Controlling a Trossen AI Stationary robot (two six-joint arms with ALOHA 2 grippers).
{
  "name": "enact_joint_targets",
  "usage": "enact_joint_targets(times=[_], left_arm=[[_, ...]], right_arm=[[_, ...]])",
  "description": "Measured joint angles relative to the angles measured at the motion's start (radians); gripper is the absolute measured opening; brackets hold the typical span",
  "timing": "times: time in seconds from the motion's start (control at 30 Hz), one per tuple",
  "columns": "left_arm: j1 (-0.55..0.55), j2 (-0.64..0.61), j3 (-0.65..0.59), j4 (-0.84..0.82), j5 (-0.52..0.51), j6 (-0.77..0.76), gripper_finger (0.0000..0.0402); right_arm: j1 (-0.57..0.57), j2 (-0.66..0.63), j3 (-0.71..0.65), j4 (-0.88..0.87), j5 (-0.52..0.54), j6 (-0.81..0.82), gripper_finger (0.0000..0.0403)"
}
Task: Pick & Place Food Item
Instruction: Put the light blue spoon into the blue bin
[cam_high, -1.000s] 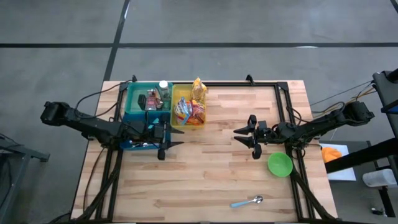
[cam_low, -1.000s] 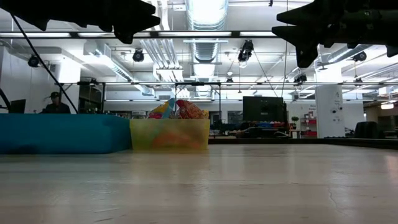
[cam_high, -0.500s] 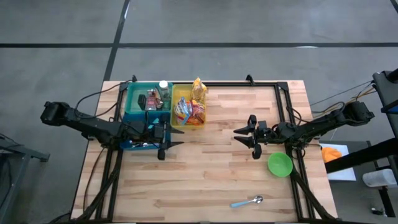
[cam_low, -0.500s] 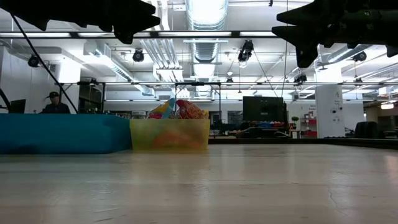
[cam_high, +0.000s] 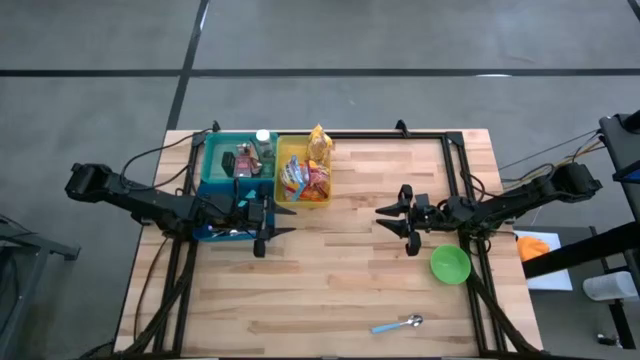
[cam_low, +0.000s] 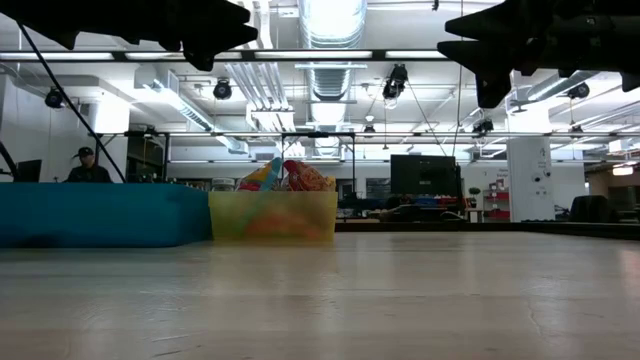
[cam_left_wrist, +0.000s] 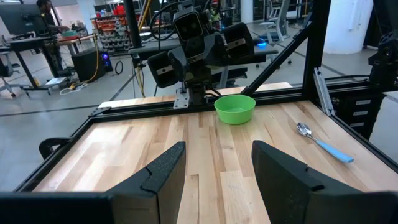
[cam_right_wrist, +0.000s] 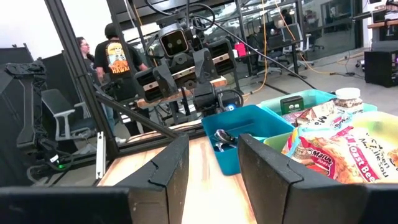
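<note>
My left tool hangs above the bench with its two fingers parted and nothing between them — it touches nothing. My right tool faces it across the middle of the bench, fingers also apart and empty. Both arms reach in low and nearly level from opposite edges, the left from beside the bins, the right from just beside the bowl, the tools pointing at each other and well apart.

Three bins stand together at the far left of the bench: a teal bin, a yellow bin and a blue bin under my left arm, touching. The food packets lie piled in the yellow bin, with one tall packet standing at its far end; how many there are I cannot tell. The teal bin holds a white-capped jar and some dark items. One green bowl sits near my right arm, and one spoon with a blue handle lies near the front edge.
</note>
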Motion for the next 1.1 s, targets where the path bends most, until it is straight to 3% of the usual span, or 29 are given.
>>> enact_joint_targets(times=[0.27,0.47,0.57,0.67,0.77,0.9,1.1], left_arm=[[0.0,0.0,0.0,0.0,0.0,0.0,0.0185],[0.0,0.0,0.0,-0.003,0.0,0.0,0.0185],[0.0,0.0,0.0,-0.007,0.0,0.0,0.0185],[0.0,0.0,0.0,-0.008,0.0,0.0,0.0185],[0.0,0.0,0.0,-0.01,0.0,0.0,0.0185],[-0.001,0.0,0.0,-0.01,0.0,0.001,0.0185],[-0.001,0.0,0.0,-0.01,0.0,0.001,0.0185]], right_arm=[[0.0,0.012,0.016,0.0,0.0,0.017,0.0135],[0.0,0.037,0.06,-0.012,-0.008,0.186,0.0135],[0.0,0.039,0.12,-0.094,-0.079,0.278,0.0135],[0.015,0.042,0.224,-0.301,-0.168,0.328,0.0135],[0.06,0.045,0.364,-0.638,-0.18,0.301,0.0135],[0.142,0.1,0.573,-1.033,-0.117,0.305,0.0134],[0.288,0.259,0.809,-1.363,0.017,0.307,0.0134]])
